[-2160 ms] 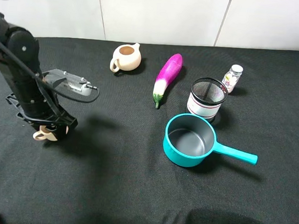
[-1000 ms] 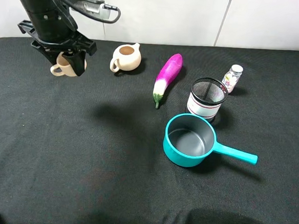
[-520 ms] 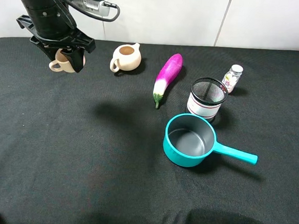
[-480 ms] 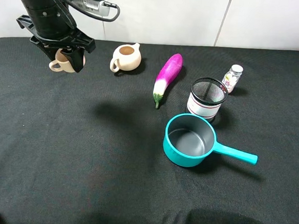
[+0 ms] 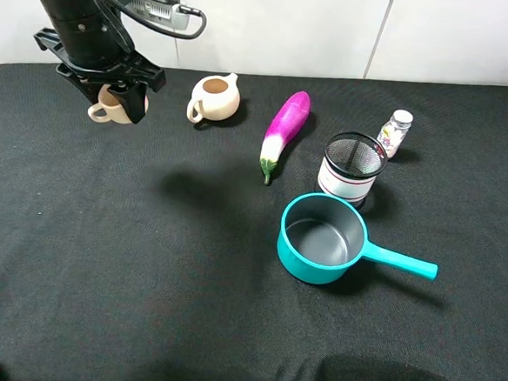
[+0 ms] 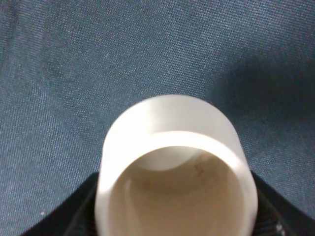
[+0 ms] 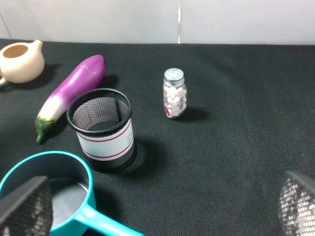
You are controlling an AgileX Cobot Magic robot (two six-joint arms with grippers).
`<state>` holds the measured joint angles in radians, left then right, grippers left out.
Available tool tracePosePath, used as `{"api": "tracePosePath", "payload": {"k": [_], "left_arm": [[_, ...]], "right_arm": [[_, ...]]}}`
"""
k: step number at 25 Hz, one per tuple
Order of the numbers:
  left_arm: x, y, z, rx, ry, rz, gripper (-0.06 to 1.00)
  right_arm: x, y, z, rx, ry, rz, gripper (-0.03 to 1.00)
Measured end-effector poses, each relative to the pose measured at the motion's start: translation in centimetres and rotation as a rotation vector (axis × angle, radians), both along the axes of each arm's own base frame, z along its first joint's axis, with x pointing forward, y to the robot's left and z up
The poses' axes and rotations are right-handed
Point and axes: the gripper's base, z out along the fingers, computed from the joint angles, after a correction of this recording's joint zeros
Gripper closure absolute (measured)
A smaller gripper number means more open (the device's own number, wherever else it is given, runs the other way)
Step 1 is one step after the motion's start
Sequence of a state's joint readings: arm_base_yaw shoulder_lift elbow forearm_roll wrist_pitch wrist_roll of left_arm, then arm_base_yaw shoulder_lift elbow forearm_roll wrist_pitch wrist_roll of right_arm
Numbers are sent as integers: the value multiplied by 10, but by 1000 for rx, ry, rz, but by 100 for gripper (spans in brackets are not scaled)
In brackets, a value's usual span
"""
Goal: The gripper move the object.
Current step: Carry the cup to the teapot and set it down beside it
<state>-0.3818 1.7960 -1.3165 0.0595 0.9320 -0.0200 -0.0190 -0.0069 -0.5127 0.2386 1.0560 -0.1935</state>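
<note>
The object, a small cream cup [image 5: 103, 111] with a loop handle, hangs at the far left of the black cloth with my left gripper [image 5: 118, 102] shut on it. It appears lifted off the cloth, to the left of the round beige pitcher [image 5: 215, 97]. In the left wrist view the cup's open mouth [image 6: 174, 167] shows at the lower middle, with a dark finger [image 6: 74, 211] at its side. In the right wrist view my right gripper [image 7: 160, 209] is open, its mesh-padded fingertips [image 7: 24, 206] far apart and nothing between them.
A purple eggplant [image 5: 284, 132] lies right of the pitcher. Further right stand a black mesh cup [image 5: 352, 167] and a small pill bottle [image 5: 395, 132]. A teal saucepan [image 5: 322, 238] sits in the middle, its handle pointing right. A white wall backs the table.
The left gripper lifted the cup from the near left of the cloth and carried it to the far left. Over the last half second it shifted only slightly.
</note>
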Motion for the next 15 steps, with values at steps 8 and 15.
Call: {"api": "tracePosePath", "payload": {"k": [8,15], "left_arm": [[20,-6,-6,6,-24,2,41],[44,-8,-13,10,-19,30,41]], "right_arm": [[0,0,0,0,0,0,27],[0,0,0,0,0,0,27]]}}
